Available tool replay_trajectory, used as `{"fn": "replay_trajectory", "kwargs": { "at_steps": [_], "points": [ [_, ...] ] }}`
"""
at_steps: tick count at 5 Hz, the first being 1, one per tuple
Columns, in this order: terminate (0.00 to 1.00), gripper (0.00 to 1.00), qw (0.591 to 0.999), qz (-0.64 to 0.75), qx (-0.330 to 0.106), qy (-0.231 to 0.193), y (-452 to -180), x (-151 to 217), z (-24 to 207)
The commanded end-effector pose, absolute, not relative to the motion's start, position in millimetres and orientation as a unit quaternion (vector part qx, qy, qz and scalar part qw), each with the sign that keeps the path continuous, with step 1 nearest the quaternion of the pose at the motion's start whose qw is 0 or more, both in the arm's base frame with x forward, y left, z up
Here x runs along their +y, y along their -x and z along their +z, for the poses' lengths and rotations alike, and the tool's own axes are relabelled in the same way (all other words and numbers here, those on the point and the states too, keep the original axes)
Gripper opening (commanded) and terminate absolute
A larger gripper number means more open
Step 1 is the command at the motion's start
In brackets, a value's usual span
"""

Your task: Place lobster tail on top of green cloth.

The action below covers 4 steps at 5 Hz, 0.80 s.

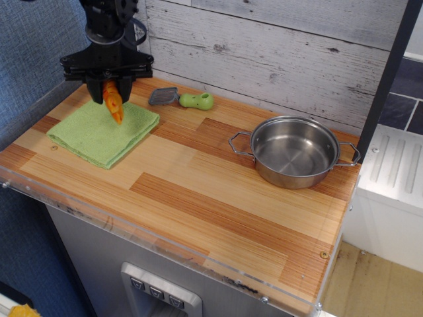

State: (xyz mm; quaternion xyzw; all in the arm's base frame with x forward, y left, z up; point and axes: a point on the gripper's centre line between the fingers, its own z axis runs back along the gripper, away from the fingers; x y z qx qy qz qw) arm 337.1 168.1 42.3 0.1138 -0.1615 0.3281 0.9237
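The light green cloth lies flat at the left of the wooden counter. My gripper hangs over the cloth's far part, shut on the orange lobster tail. The tail hangs downward from the fingers, its lower tip close above the cloth; I cannot tell whether it touches. The upper end of the tail is hidden between the fingers.
A green-handled grey spatula lies near the back wall, right of the gripper. A steel pot stands at the right. The white plank wall is behind, a blue wall at the left, and the counter's front edge has a clear plastic lip.
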Motion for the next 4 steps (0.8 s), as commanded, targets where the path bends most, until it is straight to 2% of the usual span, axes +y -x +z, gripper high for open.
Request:
{"fn": "replay_trajectory", "kwargs": {
  "at_steps": [1, 2, 3, 4],
  "points": [
    [0.00, 0.00, 0.921, 0.337, -0.157, -0.118, -312, 183, 40],
    [0.00, 0.00, 0.913, 0.363, -0.145, -0.114, -307, 180, 37],
    [0.00, 1.00, 0.883, 0.431, -0.152, -0.109, -296, 182, 43],
    [0.00, 1.00, 0.879, 0.438, -0.152, -0.108, -295, 182, 49]
  ]
}}
